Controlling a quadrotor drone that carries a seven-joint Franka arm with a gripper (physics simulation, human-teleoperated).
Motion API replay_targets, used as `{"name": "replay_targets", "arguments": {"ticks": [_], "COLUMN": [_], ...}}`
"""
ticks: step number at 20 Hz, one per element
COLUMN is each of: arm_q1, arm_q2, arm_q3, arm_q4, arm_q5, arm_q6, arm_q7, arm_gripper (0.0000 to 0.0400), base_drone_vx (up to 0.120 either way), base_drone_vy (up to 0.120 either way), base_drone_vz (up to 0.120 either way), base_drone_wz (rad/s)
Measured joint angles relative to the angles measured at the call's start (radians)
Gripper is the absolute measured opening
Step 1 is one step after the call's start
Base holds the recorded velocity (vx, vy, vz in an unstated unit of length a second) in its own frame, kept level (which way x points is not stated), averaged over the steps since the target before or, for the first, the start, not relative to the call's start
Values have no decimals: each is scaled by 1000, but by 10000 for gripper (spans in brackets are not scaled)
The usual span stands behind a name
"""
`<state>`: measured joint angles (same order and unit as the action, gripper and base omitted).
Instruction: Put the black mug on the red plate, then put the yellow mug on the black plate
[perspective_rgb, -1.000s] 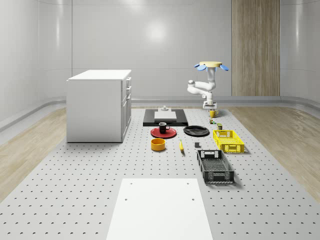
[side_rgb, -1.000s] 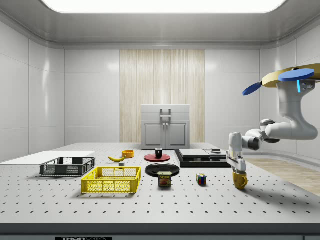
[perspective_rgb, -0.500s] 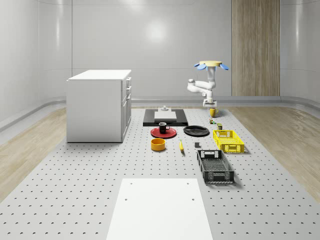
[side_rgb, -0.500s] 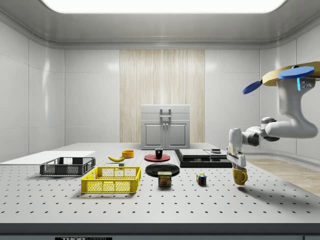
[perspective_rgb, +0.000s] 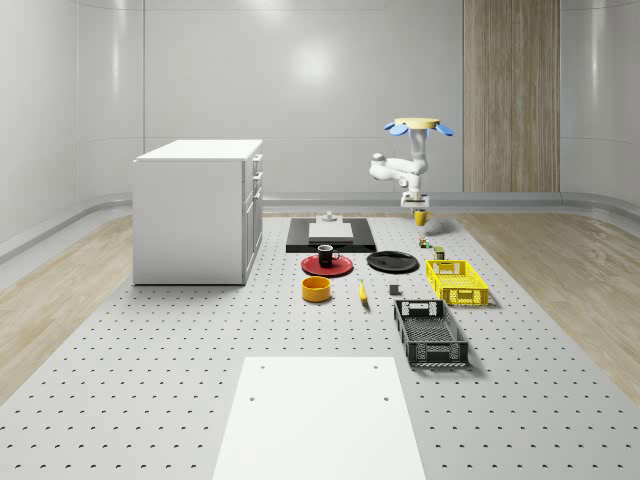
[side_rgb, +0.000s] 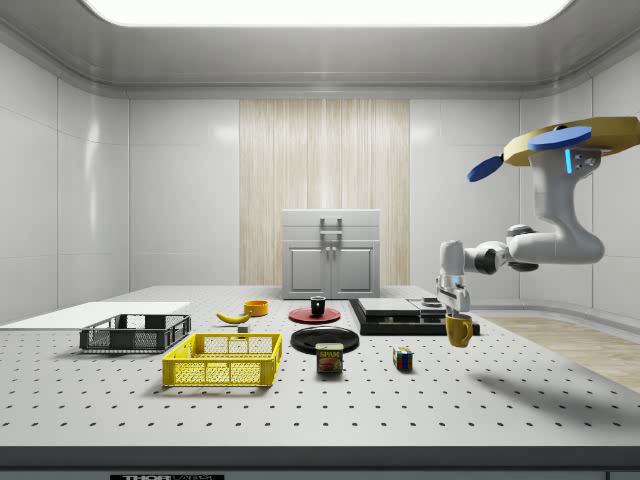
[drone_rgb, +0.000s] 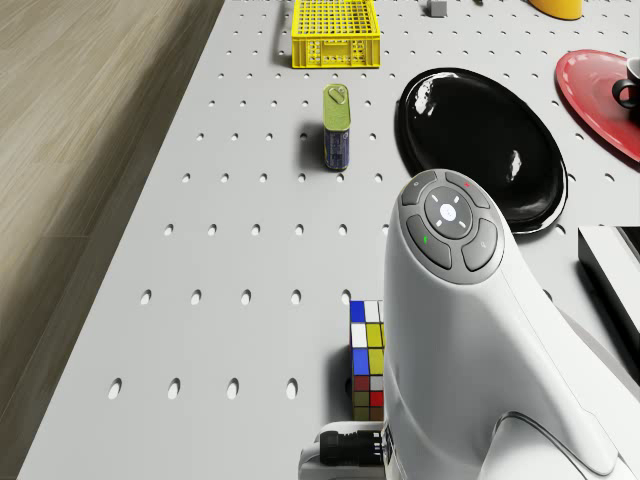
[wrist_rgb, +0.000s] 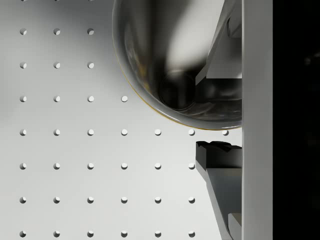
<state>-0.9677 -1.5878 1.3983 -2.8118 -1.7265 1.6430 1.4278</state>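
Jaws (side_rgb: 456, 313) pinch the yellow mug (side_rgb: 459, 330) aloft beneath the hovering drone (side_rgb: 560, 150); black mug (perspective_rgb: 324, 254) sits on red plate (perspective_rgb: 327, 265).

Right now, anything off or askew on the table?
Nothing spilled or damaged. The black mug sits upright on the red plate. The yellow mug hangs tilted from the end effector, clear of the table.

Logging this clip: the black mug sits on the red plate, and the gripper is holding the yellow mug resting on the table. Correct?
Not quite. In the side view the yellow mug hangs from the gripper clear above the table, not resting on it. The black mug is on the red plate.
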Motion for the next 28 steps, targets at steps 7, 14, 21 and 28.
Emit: {"name": "replay_targets", "arguments": {"ticks": [7,14,21,28], "arm_q1": [0,0,-1,-1], "arm_q2": [-4,-8,-10,-13], "arm_q3": [7,9,9,10], "arm_q4": [-1,-1,-1,-1], "arm_q5": [8,11,12,13], "arm_q6": [1,4,7,9], "arm_q7": [0,1,1,1], "arm_gripper": [110,110,110,110], "base_drone_vx": [120,120,120,120], "base_drone_vy": [-120,-120,-120,-120], "base_drone_vz": [0,0,0,0], "base_drone_wz": [0,0,0,0]}}
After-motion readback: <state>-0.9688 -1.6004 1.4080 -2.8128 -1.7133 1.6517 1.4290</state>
